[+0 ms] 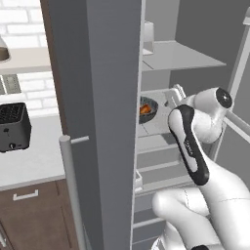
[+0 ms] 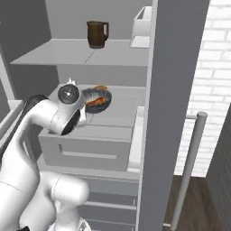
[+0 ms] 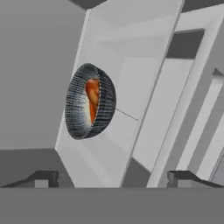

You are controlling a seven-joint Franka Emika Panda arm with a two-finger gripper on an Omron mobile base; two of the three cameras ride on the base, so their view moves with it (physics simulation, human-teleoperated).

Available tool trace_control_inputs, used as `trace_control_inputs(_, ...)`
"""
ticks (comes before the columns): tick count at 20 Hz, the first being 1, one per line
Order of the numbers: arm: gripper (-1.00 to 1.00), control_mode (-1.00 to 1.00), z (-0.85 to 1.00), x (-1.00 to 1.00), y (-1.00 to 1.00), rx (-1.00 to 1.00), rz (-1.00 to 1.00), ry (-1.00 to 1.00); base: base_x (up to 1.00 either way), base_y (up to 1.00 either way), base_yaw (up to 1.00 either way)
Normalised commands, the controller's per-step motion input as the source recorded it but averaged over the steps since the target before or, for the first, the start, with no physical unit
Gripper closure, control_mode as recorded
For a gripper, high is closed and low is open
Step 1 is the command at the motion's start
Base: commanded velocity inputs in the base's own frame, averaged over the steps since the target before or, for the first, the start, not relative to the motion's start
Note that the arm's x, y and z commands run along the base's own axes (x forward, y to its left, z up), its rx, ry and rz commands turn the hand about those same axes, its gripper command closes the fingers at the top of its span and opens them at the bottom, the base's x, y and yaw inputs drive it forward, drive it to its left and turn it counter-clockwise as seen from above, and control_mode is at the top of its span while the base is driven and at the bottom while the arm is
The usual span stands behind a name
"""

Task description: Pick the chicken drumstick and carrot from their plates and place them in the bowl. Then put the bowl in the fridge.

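Observation:
The dark ribbed bowl [image 1: 148, 109] [image 2: 97, 99] [image 3: 89, 101] stands on a middle shelf inside the open fridge [image 1: 97, 97] [image 2: 173, 67]. Orange-red food lies in the bowl; the carrot [image 3: 92, 97] shows as an orange strip, and I cannot tell the chicken drumstick apart from it. My gripper [image 3: 113, 179] is open, a short way back from the bowl, with nothing between its fingertips [image 3: 43, 178]. In the base views my wrist [image 1: 215, 105] [image 2: 67, 95] hovers just in front of the shelf, beside the bowl. The plates are out of view.
A brown jug [image 2: 97, 34] stands on the upper shelf, and a white bin is on the inside of the fridge door. A pale drawer [image 2: 90, 146] juts out below the bowl's shelf. The fridge door with its bar handle [image 1: 73, 190] [image 2: 191, 158] stands close by. A black toaster [image 1: 13, 126] sits on the counter at the left.

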Motion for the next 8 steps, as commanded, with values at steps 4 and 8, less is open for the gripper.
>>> trace_control_inputs(4,-1.00,-1.00,0.69,-1.00,-0.17,-0.03,0.00,0.25,0.00,0.00,0.00)
trace_control_inputs(8,-1.00,-1.00,0.27,-1.00,-0.17,-0.05,0.09,-0.07,0.00,0.00,0.00)
